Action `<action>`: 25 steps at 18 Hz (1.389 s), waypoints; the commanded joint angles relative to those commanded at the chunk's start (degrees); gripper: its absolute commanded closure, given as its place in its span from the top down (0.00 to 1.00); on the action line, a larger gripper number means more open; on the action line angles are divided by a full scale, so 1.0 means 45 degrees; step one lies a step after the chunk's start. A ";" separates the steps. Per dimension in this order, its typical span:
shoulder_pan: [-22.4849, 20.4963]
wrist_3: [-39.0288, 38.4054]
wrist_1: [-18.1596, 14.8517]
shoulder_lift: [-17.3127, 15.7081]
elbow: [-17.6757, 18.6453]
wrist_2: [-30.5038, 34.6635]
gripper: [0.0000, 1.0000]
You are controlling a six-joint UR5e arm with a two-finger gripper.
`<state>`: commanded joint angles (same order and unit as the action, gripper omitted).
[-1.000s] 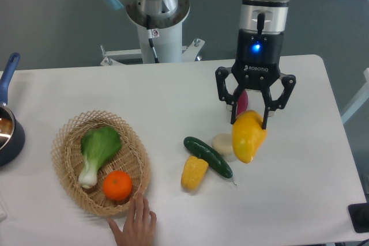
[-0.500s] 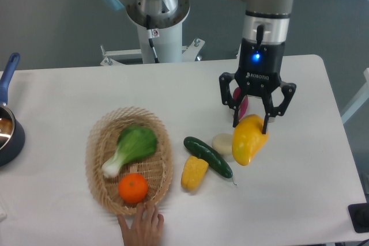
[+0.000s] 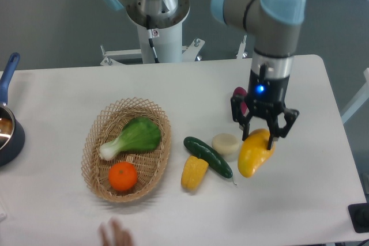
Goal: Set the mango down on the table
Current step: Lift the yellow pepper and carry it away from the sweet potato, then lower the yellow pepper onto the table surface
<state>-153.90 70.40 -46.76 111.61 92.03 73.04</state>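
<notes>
Hanging over the right side of the white worktop (image 3: 173,87), the robot's fingers (image 3: 264,135) are spread on either side of the top of the yellow-orange mango (image 3: 255,153); they grip it between them. The mango hangs tilted in the air above the worktop, which holds a pale round disc (image 3: 225,143), a dark green cucumber (image 3: 207,156) and a yellow corn piece (image 3: 194,172). To the left, a wicker basket (image 3: 95,142) contains a leafy green vegetable (image 3: 131,138) and an orange (image 3: 123,177). A blurred hand (image 3: 115,235) shows at the bottom edge.
</notes>
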 joint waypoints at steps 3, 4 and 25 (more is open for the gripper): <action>0.0000 -0.0059 0.0353 0.0685 -0.0371 0.0019 0.45; 0.0020 -0.0078 0.0353 0.0803 -0.0469 0.0000 0.45; 0.0039 0.0194 0.0451 0.3284 -0.1426 0.1071 0.45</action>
<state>-153.72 71.27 -44.74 126.39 85.61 77.86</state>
